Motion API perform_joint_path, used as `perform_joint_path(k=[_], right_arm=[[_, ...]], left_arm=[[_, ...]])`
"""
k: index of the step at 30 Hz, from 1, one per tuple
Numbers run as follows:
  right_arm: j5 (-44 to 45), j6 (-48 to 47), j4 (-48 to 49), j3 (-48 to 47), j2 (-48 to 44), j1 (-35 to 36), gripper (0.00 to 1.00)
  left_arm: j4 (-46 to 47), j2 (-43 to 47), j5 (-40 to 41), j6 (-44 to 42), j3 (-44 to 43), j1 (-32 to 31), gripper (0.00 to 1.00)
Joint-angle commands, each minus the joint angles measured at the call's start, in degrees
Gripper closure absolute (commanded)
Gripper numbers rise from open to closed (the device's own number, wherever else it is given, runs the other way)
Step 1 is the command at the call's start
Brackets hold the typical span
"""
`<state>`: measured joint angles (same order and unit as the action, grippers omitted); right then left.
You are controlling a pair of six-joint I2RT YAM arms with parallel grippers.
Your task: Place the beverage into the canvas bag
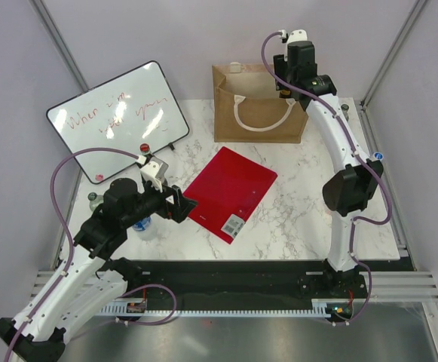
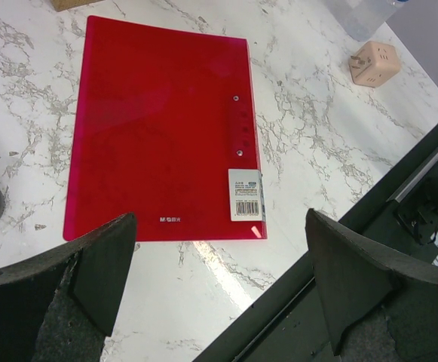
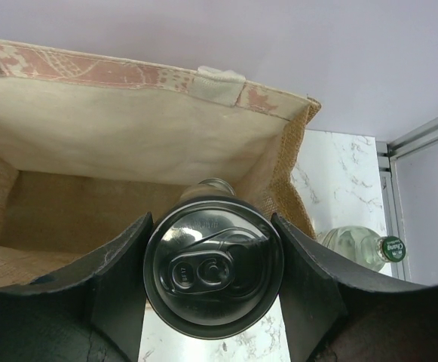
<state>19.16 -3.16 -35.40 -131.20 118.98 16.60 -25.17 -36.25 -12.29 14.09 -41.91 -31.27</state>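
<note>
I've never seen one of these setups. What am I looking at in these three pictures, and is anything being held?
Two white robot arms stand at the near edge of a marble table. The wide picture comes from a fixed camera above. The other two come from cameras on each wrist, looking past the fingers. The left gripper is open and empty, facing a red folder lying flat. The right gripper is shut on a drink can, seen from its top, at the open mouth of the canvas bag. Also there: a whiteboard, a small beige cube and a green-capped bottle.
</note>
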Motion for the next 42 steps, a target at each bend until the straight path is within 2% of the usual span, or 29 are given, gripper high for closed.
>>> perform_joint_path(k=[1,10,16,25,28,31,35,42], right_arm=[[0.0,1.5,3.2,-1.8,-0.3,-0.5,1.00],[-1.0,5.0,-2.1,-2.0,2.4,-1.3,1.00],[-0.5,5.3,-1.5,1.4,2.4,-1.4,1.00],[-1.1,6.1,-1.9,-0.9,1.9,-2.2,1.00],[-2.3,4.7,0.1,-0.6,0.2,-2.2,1.00],[-1.8,3.7,5.9,2.0,-1.3,-2.2,1.00],[-1.2,1.9,7.6,-2.7,0.7,-2.2,1.00],[-2.9,1.8,13.3,-1.6,2.3,-2.2,1.00]], left_arm=[[1.5,0.5,-0.2,-0.9,-0.2,-0.1,0.00],[1.4,0.0,-0.3,-0.9,-0.3,-0.1,0.00],[1.5,-0.1,-0.3,-0.9,-0.2,-0.1,0.00],[1.5,-0.2,-0.2,-0.9,-0.2,-0.1,0.00],[1.5,-0.2,-0.4,-0.9,-0.2,-0.1,0.00],[1.5,-0.2,-0.4,-0.9,-0.1,0.0,0.00],[1.5,-0.1,-0.4,-0.9,-0.1,-0.1,0.00],[1.5,-0.7,-0.2,-1.0,-0.1,-0.1,0.00]])
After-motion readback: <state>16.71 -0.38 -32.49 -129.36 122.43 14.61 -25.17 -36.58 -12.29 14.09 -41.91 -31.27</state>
